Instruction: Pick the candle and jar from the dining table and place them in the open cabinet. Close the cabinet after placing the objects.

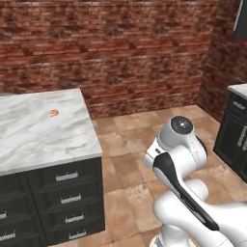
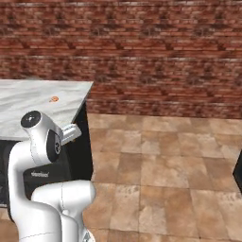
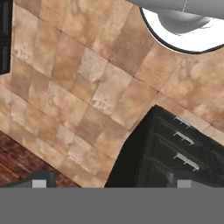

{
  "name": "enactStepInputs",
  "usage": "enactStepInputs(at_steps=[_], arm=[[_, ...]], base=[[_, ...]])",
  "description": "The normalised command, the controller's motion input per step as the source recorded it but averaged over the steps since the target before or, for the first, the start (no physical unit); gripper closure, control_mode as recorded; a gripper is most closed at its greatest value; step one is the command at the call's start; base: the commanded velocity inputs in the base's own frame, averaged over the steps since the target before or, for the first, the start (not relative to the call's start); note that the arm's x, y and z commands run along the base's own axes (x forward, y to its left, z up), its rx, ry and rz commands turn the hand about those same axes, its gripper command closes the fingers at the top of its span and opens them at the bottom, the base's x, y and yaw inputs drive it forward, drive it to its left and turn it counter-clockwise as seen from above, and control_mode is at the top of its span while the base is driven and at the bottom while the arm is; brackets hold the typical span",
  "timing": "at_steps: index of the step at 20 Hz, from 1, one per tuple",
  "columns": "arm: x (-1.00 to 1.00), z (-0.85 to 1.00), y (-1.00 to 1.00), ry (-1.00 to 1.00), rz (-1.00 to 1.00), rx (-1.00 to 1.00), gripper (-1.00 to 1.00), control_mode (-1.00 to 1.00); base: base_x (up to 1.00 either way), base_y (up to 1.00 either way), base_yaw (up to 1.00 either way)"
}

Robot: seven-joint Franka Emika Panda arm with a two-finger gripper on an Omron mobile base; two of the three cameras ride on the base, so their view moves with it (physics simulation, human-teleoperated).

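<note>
Red brick walls (image 1: 120,48) close off the far side of this kitchen, and tan stone floor tiles (image 2: 160,165) run between the units. To the left stands the dining table (image 1: 29,140), a broad slab of white marble veined with grey, smooth and flat, resting on black drawer fronts (image 1: 67,193) with short silver handles. On that top, toward its far right corner, sits one small orange-tan thing (image 1: 54,113), which looks curled, like a shrimp, and not like the candle. I cannot pick out the dark jar anywhere on the part of the table I can see.

The white arm is folded up over its base, and the gripper (image 3: 109,180) points down at the floor beside the black drawers, its two dark fingertips (image 3: 39,180) set wide apart with nothing between them. So the orange thing lies up and away from the hand, forward and to the left, on a surface the hand is not facing at all. My judgement is that the arm must lift and swing left over the marble before any grasp. At the far right edge there is another black unit (image 1: 234,140) with a pale top.
</note>
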Motion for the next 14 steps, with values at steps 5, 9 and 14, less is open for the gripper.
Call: enactStepInputs(at_steps=[5,9,14], arm=[[0.0,0.0,0.0,0.0,0.0,0.0,-1.0,1.0],[0.0,0.0,0.0,0.0,0.0,0.0,-1.0,1.0],[0.0,0.0,0.0,0.0,0.0,0.0,-1.0,1.0]], base=[[0.0,0.9,0.0],[0.0,0.91,-0.01],[0.0,0.96,-0.12]])
